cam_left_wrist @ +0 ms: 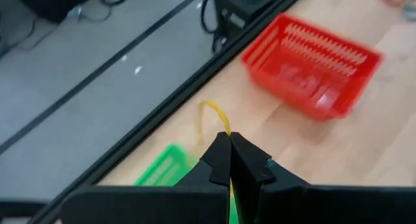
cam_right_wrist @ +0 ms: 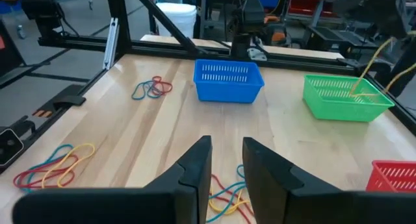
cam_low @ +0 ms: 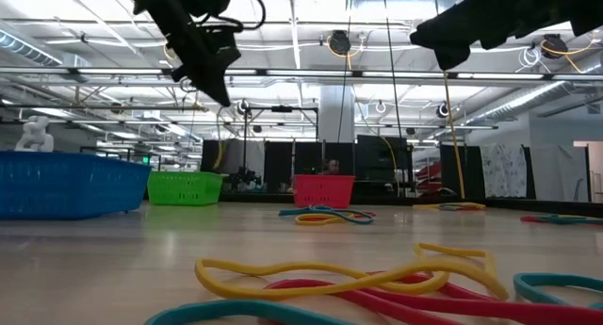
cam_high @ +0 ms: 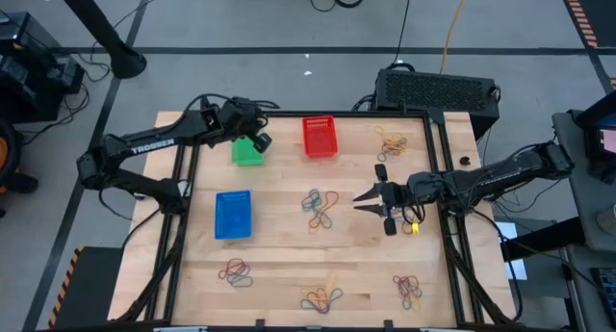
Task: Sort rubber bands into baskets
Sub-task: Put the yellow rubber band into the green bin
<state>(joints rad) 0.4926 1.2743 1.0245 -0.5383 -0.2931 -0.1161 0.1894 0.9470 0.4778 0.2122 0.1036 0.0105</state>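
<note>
While the right claw hovers mid-table, the left claw pinches a seemingly yellow band above the green basket.

Three baskets at the table's rear-left, rubber bands scattered elsewhere.

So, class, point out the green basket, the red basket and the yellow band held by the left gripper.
green basket [cam_right_wrist: 344, 98]: right wrist view, its mesh front wall.
red basket [cam_high: 320, 137]: high view, its floor.
yellow band [cam_left_wrist: 216, 111]: left wrist view, loop above the shut fingers.

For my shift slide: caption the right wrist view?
Right end effector open above mixed rubber bands; blue basket and green basket beyond.
</note>
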